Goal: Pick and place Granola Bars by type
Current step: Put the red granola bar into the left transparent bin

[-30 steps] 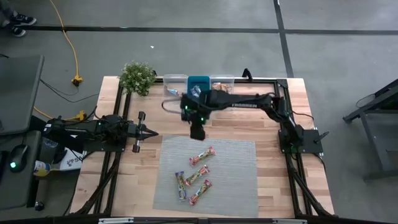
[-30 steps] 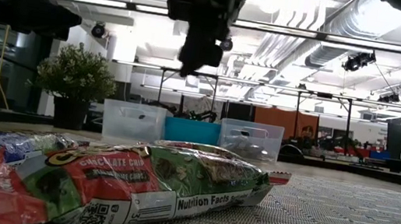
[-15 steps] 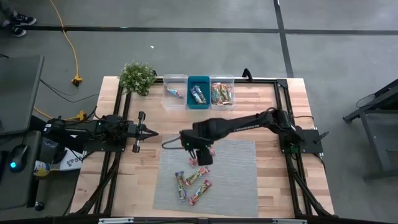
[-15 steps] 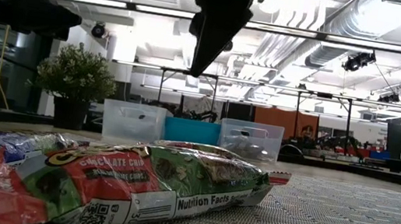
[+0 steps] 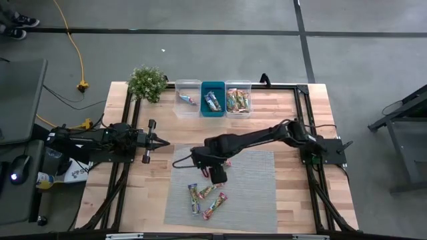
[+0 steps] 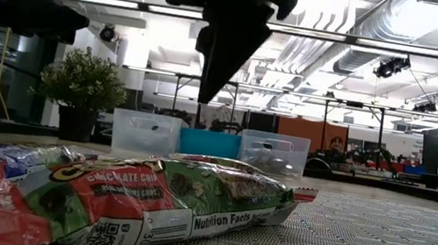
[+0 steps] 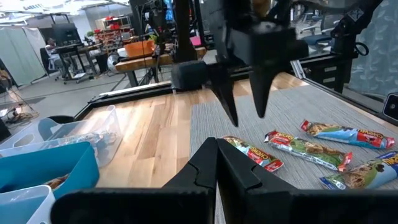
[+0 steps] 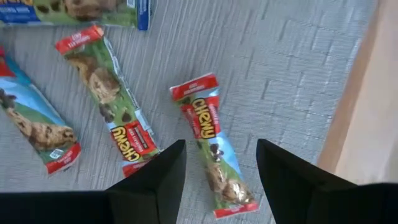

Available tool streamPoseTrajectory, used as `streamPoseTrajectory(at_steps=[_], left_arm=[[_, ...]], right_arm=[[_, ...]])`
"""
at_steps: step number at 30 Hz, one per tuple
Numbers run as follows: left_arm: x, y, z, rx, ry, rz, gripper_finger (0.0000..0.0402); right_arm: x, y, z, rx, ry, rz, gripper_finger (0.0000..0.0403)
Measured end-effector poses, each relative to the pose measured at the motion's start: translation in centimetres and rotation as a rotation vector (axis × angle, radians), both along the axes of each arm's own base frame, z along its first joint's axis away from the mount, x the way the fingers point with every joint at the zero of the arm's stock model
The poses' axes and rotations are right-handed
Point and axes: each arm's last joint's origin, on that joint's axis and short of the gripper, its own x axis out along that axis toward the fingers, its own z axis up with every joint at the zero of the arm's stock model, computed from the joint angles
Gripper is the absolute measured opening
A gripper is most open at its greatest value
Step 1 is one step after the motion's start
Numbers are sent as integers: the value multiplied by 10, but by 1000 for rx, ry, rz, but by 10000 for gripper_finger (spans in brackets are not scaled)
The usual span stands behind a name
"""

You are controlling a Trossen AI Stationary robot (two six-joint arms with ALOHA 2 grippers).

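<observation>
Grey woven mat (image 5: 253,190), right gripper (image 8: 216,163) open, empty, above a red-and-green granola bar (image 8: 213,145), other granola bars (image 5: 207,197) nearby, left gripper (image 5: 163,143) shut, waiting at table's left.

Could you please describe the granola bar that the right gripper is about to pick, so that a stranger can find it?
On the grey woven mat, find the right gripper, open and pointing down. The bar lies between its fingertips, nearest the mat's edge towards the bins. Unlike the other bars, it lies alone, apart from the cluster.
</observation>
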Motion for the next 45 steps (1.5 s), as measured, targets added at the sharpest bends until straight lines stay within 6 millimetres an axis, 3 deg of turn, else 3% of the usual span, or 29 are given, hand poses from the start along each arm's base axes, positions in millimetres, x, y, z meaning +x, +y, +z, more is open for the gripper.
streamPoseTrajectory(at_steps=[17,28,45], left_arm=[[0,0,0,0,0,0,1],[0,0,0,0,-2,0,1],[0,0,0,0,0,0,1]], right_arm=[[3,3,-9,12,10,2,183],[10,5,-36,-33,50,-46,255],[12,19,-62,-121,93,68,258]])
